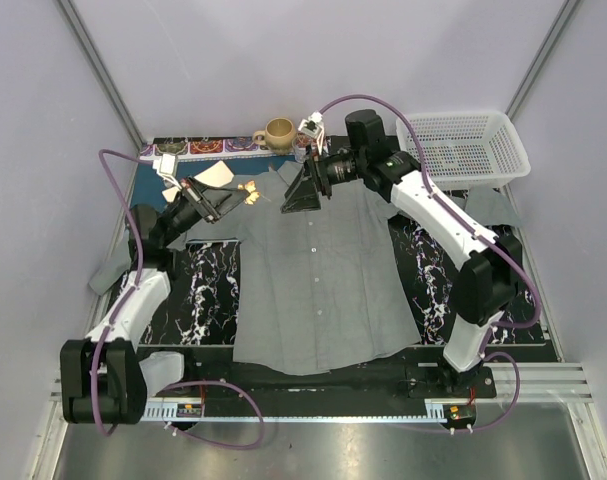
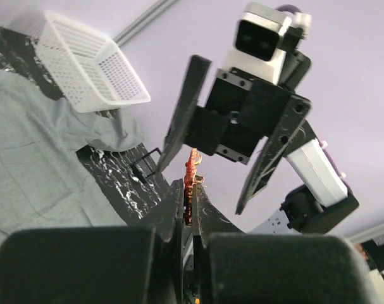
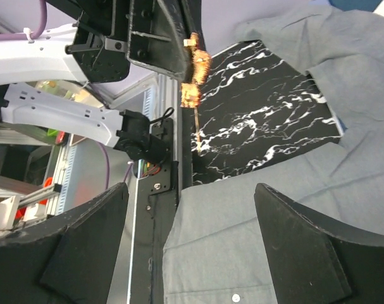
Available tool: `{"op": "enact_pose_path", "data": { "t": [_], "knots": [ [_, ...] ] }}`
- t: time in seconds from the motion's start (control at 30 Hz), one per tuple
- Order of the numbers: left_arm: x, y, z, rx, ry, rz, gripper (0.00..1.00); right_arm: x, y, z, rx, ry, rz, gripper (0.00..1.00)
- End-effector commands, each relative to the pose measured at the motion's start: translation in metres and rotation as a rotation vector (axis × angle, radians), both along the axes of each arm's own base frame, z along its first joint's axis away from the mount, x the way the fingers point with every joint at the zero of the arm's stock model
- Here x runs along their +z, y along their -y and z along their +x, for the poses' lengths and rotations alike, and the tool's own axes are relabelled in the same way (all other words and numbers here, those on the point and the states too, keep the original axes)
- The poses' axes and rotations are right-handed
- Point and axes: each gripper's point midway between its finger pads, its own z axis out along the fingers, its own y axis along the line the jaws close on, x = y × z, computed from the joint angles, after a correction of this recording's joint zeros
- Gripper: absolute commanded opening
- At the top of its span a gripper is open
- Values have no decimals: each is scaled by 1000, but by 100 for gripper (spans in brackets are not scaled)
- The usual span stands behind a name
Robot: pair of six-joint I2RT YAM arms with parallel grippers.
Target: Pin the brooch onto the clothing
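Note:
The grey shirt (image 1: 318, 280) lies flat, front up, collar at the far end. My left gripper (image 1: 245, 194) is shut on the tiny orange-red brooch (image 1: 250, 189) and holds it in the air over the shirt's left shoulder. In the left wrist view the brooch (image 2: 192, 170) sticks up from between the closed fingertips (image 2: 174, 202). My right gripper (image 1: 301, 192) is open and empty, just right of the brooch and facing it. In the right wrist view (image 3: 192, 187) the brooch (image 3: 193, 75) hangs ahead of the open jaws, a thin pin (image 3: 196, 130) pointing down, with the shirt (image 3: 261, 240) below.
A white basket (image 1: 468, 145) stands at the back right. A tan mug (image 1: 278, 132) and a small white object (image 1: 308, 133) stand at the back beside a blue patterned placemat (image 1: 213, 147). A black marbled mat (image 1: 208, 290) lies under the shirt.

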Motion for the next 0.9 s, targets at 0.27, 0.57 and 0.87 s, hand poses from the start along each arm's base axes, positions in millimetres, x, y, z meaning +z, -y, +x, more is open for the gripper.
{"op": "enact_pose_path", "data": {
  "t": [0.27,0.57,0.87],
  "knots": [
    [36,26,-55,-110,167,64,0,57,-8,-84,203,129,116,73],
    [39,29,-59,-134,172,64,0,48,-11,-82,187,159,83,56],
    [52,31,-67,-154,261,100,0,31,-4,-77,153,110,12,66]
  ]
}}
